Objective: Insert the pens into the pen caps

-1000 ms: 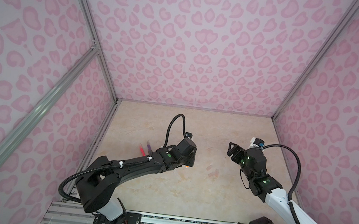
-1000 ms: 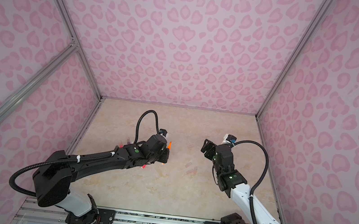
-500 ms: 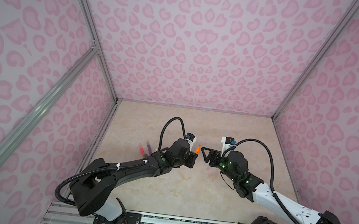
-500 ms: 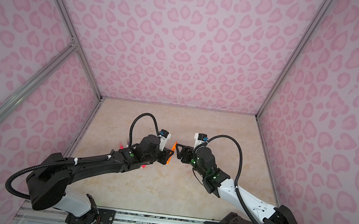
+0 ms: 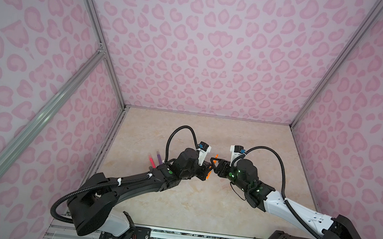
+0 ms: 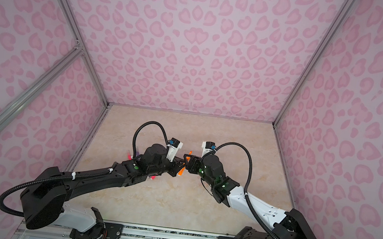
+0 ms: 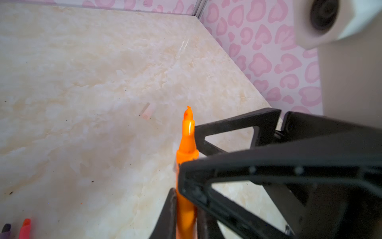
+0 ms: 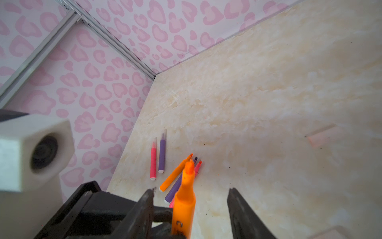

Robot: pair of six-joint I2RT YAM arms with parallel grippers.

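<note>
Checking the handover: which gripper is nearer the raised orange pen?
Left. The left gripper is shut on the raised orange pen; the right gripper stands open, jaws either side of its tip.

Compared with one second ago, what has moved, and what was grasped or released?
The right gripper swung in from the right side to the middle; its open jaws now stand on either side of the orange pen, not yet touching it. The left gripper shifted slightly toward the middle. Unchanged: the left grip on that pen, and the other pens lying on the table.
</note>
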